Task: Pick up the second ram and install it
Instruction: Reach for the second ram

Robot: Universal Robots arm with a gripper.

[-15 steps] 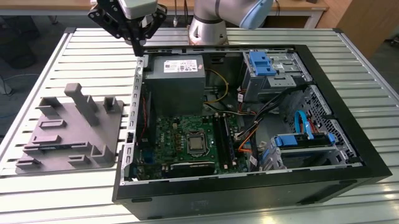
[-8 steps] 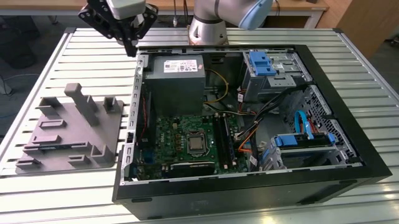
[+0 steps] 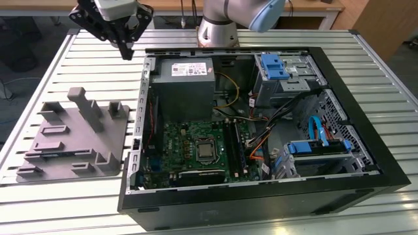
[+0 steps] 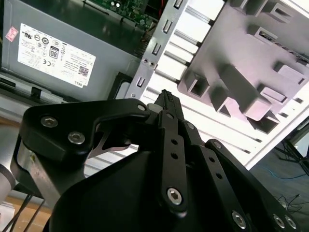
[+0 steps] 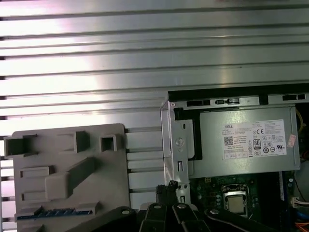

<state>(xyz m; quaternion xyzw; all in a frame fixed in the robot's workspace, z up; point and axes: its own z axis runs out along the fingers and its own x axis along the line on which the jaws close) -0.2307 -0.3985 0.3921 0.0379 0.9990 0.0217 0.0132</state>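
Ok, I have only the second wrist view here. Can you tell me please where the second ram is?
Observer: The second ram sits in a slot of the grey holder, toward the holder's near end in the exterior view.
Operator: And the gripper, is it over that slot?
Observer: No. In the exterior view it hangs high by the far corner of the case, on that view's left, apart from the holder.
Operator: Where are the memory slots, then?
Observer: On the motherboard, the long black slots run beside the processor socket, on the exterior view's right of it.
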